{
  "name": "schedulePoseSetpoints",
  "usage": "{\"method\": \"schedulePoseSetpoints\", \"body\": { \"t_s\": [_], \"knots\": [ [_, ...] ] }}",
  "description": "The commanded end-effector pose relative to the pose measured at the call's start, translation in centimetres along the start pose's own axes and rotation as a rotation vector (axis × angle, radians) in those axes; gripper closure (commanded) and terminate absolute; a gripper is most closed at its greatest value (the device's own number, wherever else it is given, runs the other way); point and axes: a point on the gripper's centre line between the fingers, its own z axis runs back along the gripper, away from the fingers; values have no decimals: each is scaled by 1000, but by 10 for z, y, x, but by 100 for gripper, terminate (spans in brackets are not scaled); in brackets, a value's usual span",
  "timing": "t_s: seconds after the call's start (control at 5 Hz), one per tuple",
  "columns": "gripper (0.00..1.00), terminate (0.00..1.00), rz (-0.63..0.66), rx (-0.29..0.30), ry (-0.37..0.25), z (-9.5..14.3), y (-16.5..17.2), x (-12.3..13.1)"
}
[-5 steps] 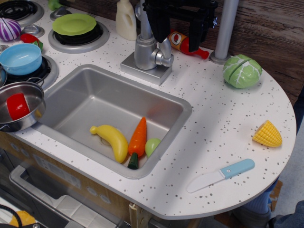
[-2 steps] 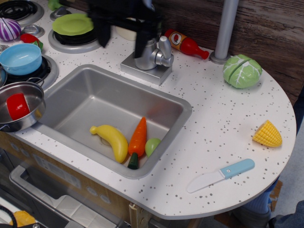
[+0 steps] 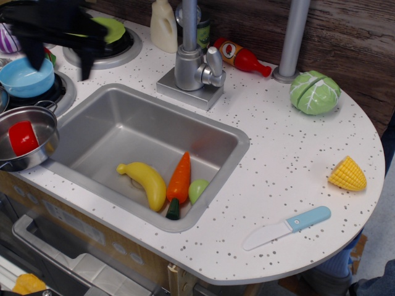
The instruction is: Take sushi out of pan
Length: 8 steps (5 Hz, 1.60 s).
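The sushi [image 3: 23, 137], a small chunky red piece, lies inside the pan [image 3: 43, 154], a shiny steel pot at the counter's left edge beside the sink. My gripper [image 3: 60, 69] is black and motion-blurred at the upper left. It hangs above the blue bowl and the stove, behind and above the pan. Its two fingers [image 3: 86, 65] stand apart and nothing shows between them, so it is open and empty.
A light blue bowl [image 3: 26, 75] sits on a burner just behind the pan. The sink [image 3: 111, 123] holds a banana [image 3: 148, 183], a carrot [image 3: 179, 179] and a green piece. A faucet [image 3: 191, 61], ketchup bottle [image 3: 242, 57], cabbage [image 3: 315, 92], corn [image 3: 347, 174] and toy knife [image 3: 287, 227] lie to the right.
My gripper has swept left along the back of the counter, from above the faucet to above the blue bowl and stove. The sushi and pan have not moved.
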Motion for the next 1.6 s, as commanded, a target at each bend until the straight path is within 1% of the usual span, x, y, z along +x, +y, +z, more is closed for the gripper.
{"method": "schedulePoseSetpoints", "body": {
  "t_s": [0.0,0.2,0.4,0.6,0.8,1.0,1.2,1.4],
  "knots": [
    [0,0,94,35,-70,-6,39,-6],
    [0,0,111,20,-108,-24,53,-10],
    [0,0,83,-10,-92,-42,56,-11],
    [0,0,87,-33,-115,-56,62,-15],
    [0,0,97,-72,-138,-71,63,-21],
    [0,0,104,-137,-127,-84,65,-20],
    [0,0,107,-163,-115,-91,67,-19],
    [0,0,132,-193,-122,-99,66,-22]
  ]
}}
